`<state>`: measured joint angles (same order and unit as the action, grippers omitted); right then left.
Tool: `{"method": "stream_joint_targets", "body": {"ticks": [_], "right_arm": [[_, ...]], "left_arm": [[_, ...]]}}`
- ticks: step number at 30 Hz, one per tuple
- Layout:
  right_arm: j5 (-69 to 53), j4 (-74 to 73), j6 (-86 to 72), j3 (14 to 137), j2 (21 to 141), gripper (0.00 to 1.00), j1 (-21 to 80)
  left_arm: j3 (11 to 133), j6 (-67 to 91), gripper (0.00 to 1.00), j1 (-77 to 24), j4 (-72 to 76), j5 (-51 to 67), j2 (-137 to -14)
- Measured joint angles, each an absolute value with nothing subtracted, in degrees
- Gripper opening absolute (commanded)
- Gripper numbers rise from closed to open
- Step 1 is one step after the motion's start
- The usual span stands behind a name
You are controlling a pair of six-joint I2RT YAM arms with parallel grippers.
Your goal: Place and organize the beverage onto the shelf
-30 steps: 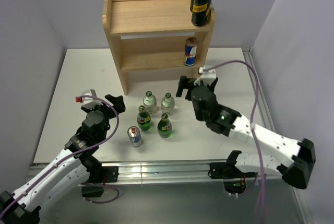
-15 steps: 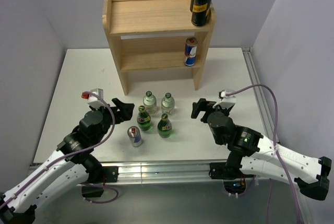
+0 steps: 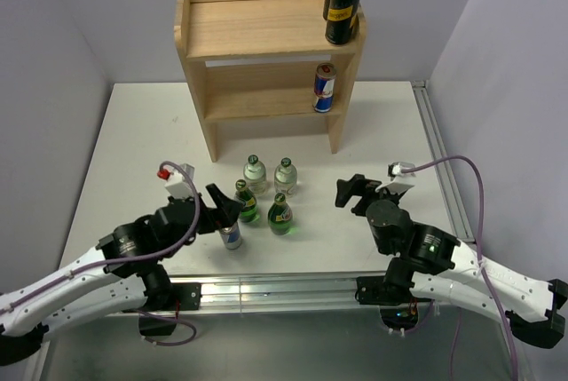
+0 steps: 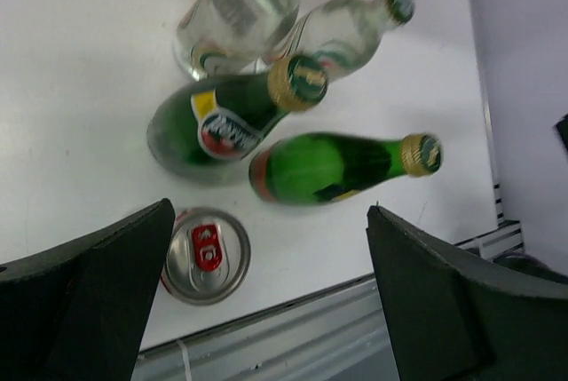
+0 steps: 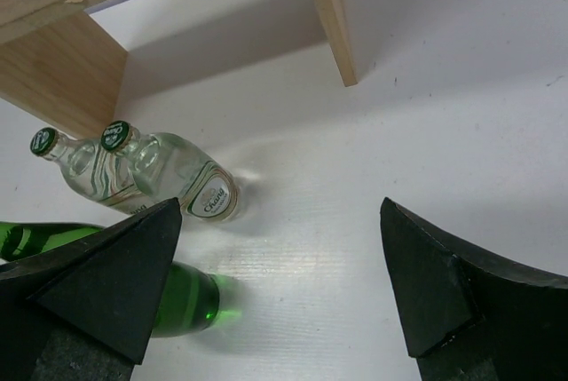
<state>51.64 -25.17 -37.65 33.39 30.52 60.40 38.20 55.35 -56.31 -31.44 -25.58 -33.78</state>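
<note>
Before the shelf (image 3: 266,43), four bottles (image 3: 255,173) and a can (image 4: 206,255) stand; left fingers (image 4: 84,297) and right fingers (image 5: 93,297) gape wide, apparently empty.

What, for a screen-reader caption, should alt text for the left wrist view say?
Two green bottles and two clear bottles cluster on a white table, a silver can beside them, seen from above between the left gripper's open fingers.

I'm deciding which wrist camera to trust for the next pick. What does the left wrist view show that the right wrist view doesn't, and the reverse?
Only the left wrist: the silver can, seen from above, and the gold caps of the green bottles. Only the right wrist: both side panels of the shelf standing on the table. Both: the two clear bottles, green glass and some shelf wood.
</note>
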Motion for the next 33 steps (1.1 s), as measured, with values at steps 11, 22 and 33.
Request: {"method": "stream_joint_targets", "body": {"ticks": [11,22,33], "right_arm": [[51.88,-28.67,-39.79,32.18,26.28,1.0,60.4],[51.86,-29.65,-40.56,32.16,24.64,1.0,60.42],[51.62,-29.23,-40.66,31.46,26.87,1.0,60.42]], "left_arm": [[37.21,84.64,0.99,-83.42,-47.92,-50.37,-53.23],[34.5,110.0,0.99,-90.76,-57.39,-61.6,-67.29],[26.3,103.88,0.99,-90.74,-39.42,-70.11,-68.18]]}}
